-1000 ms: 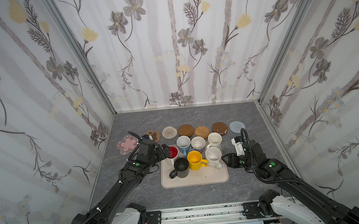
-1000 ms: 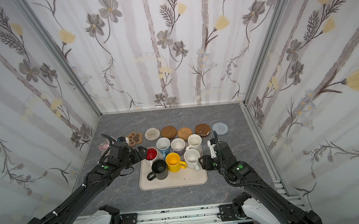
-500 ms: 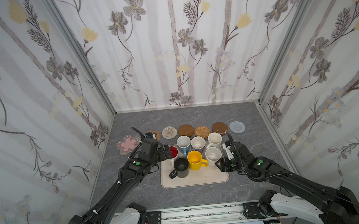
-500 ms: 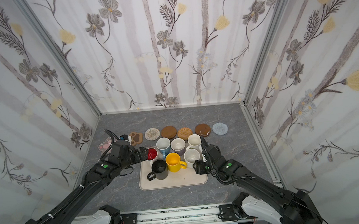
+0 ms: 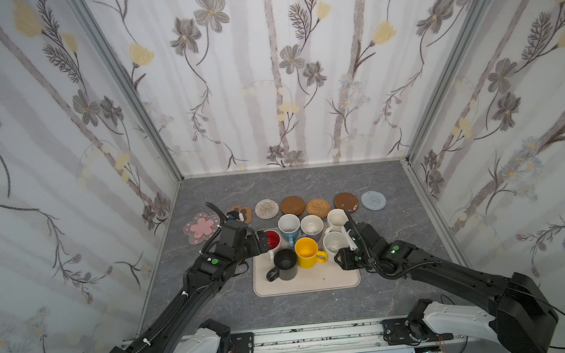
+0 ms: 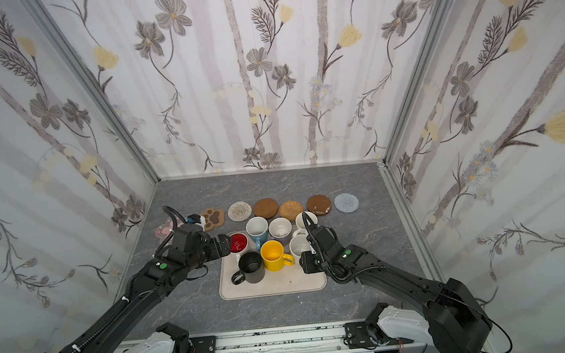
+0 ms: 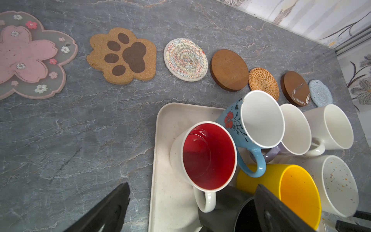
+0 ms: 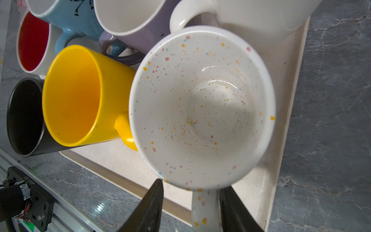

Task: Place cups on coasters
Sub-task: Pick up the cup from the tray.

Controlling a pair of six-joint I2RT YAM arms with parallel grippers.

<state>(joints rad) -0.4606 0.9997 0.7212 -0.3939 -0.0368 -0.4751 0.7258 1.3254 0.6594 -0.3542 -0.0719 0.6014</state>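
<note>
All seven cups are seen upright and crowded on the beige tray (image 5: 304, 283), so no cup has yet been set on a coaster. The coasters are laid bare in a row on the grey table (image 5: 275, 185) just behind the tray: pink blossom coaster (image 7: 26, 54), paw coaster (image 7: 122, 56), whitish woven coaster (image 7: 185, 59), wooden disc (image 7: 228, 70), rattan coaster (image 7: 263, 82), glossy brown disc (image 7: 294, 88) and grey knitted coaster (image 7: 320, 93). The right gripper (image 8: 192, 192) is placed low at the speckled cream mug (image 8: 200, 100), with its jaws set narrow on either side of the handle (image 8: 202, 211). One jaw is at or against the handle, while a gap is shown at the other, so a firm hold cannot be claimed. The handle is judged the sensible place to grip, since the mug's wall is hemmed in by the yellow mug (image 8: 72, 96) and the plain cream mug (image 7: 331, 126). The left gripper (image 5: 262, 243) is held wide and empty beside the red-lined mug (image 7: 208, 156) — one jaw over bare table off the tray's edge, the other above the black mug (image 8: 24, 116). That spread is presumably kept for the mug's body, which stands free on the tray's outer side. The blossom and paw coasters lie nearest that arm.
</note>
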